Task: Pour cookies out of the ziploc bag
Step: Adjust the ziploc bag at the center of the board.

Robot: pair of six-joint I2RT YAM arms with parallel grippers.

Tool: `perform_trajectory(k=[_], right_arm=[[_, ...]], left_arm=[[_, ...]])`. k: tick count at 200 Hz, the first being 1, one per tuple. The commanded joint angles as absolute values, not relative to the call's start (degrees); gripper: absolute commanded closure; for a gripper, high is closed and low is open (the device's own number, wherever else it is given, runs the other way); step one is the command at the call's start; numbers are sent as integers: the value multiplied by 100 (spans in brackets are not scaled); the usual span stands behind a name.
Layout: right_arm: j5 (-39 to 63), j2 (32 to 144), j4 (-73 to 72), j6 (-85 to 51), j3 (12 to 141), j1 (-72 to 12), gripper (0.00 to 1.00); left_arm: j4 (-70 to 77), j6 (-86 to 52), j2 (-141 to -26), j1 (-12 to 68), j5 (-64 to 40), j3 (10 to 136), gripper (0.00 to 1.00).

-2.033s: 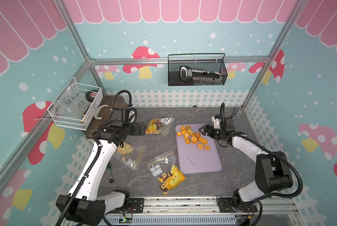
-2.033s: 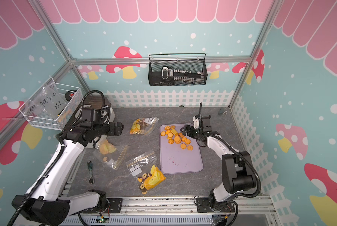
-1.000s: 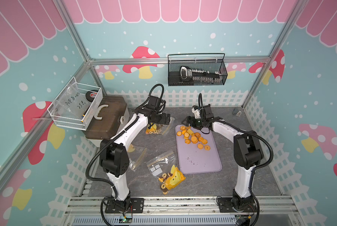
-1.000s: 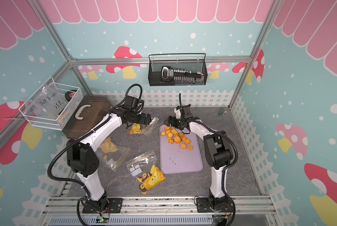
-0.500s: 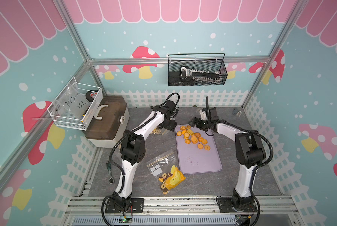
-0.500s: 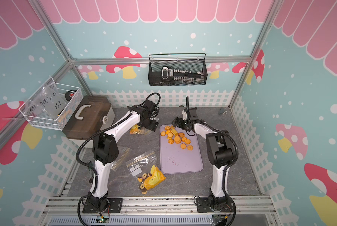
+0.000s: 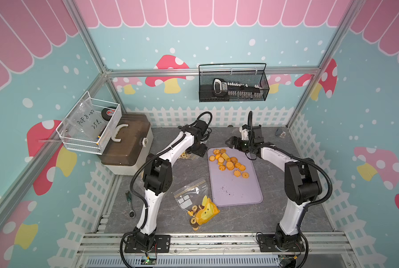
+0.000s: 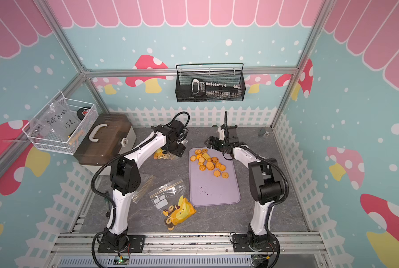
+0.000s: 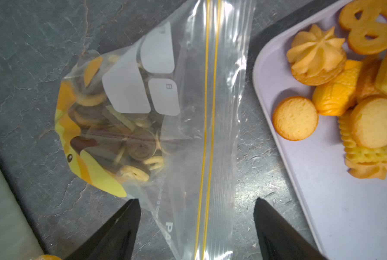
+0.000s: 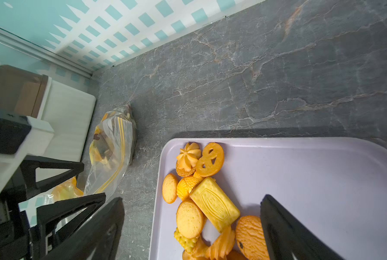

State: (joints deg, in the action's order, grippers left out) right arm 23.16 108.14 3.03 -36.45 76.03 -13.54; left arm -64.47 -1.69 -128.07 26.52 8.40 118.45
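A clear ziploc bag lies on the grey table just left of the purple tray, with brown and yellow ring cookies bunched in its closed end. My left gripper hangs over it, open, and the bag's yellow zip strip runs between the two fingertips. In both top views this gripper covers most of the bag. Orange cookies lie loose on the tray's far half. My right gripper is open and empty above the tray's far left corner.
A second ziploc bag with cookies and a yellow packet lies at the front, and a third shows behind the left arm. A brown toolbox and a white wire basket stand at the left. A ratchet lies front left.
My left gripper has swung right, from beside the toolbox to over the bag at the tray's corner, and its jaws have narrowed a little. The right gripper has stayed near the tray's far corner.
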Motion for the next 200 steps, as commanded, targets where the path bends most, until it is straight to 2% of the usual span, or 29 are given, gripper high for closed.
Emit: perform_trajectory(k=[1, 72, 93, 162, 200], right_arm=[[2397, 10749, 183, -3608, 7488, -1328, 7], [2427, 10652, 185, -3603, 7364, -1213, 8], [2459, 10660, 180, -3607, 7357, -1199, 8], [2522, 10714, 132, -3664, 7339, -1182, 8], [2514, 10679, 138, -3647, 7324, -1161, 8]], left_arm=[[-6457, -161, -12997, 2672, 888, 11979, 17], [-5755, -378, -12993, 2672, 904, 11600, 25], [-5667, -378, -12973, 2673, 965, 11547, 30], [-5221, -395, -12796, 2759, 1213, 11101, 28], [-5095, -448, -12783, 2760, 1322, 11098, 30]])
